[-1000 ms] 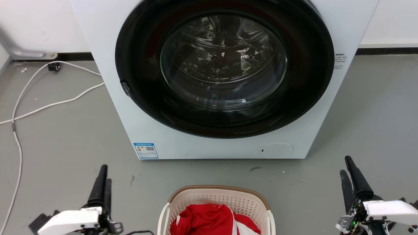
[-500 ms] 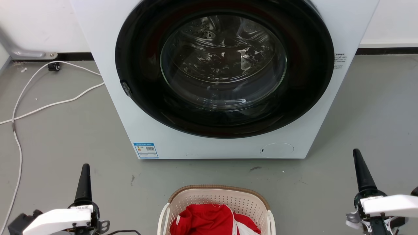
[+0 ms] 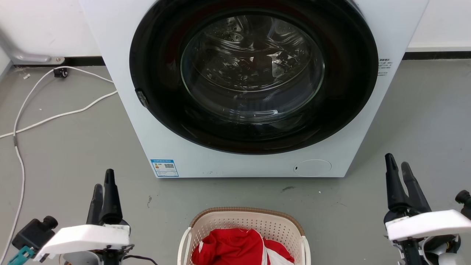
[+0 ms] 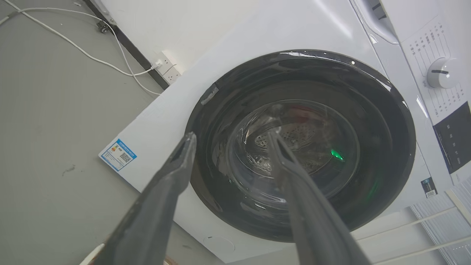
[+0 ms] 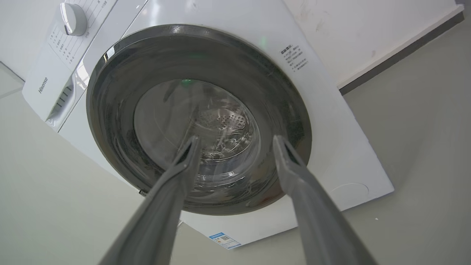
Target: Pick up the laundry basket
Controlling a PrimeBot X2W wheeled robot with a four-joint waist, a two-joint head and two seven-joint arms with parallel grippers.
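Floor (image 3: 73,154) separates the open, empty left pincer (image 3: 103,184) from the laundry basket (image 3: 235,222), which sits midway before the washing machine (image 3: 110,55) holding red cloth (image 3: 228,246), well apart from the open, empty right pincer (image 3: 397,162).

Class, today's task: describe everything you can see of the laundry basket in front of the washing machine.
The laundry basket is beige, plastic-looking, round-cornered, with perforated walls, a brown woven-look rim and white handles on both sides. It stands upright on the grey floor, apart from the washing machine, its near part cut off by the head view's bottom edge. Red cloth with a white piece lies inside. Neither the left gripper nor the right gripper touches it.
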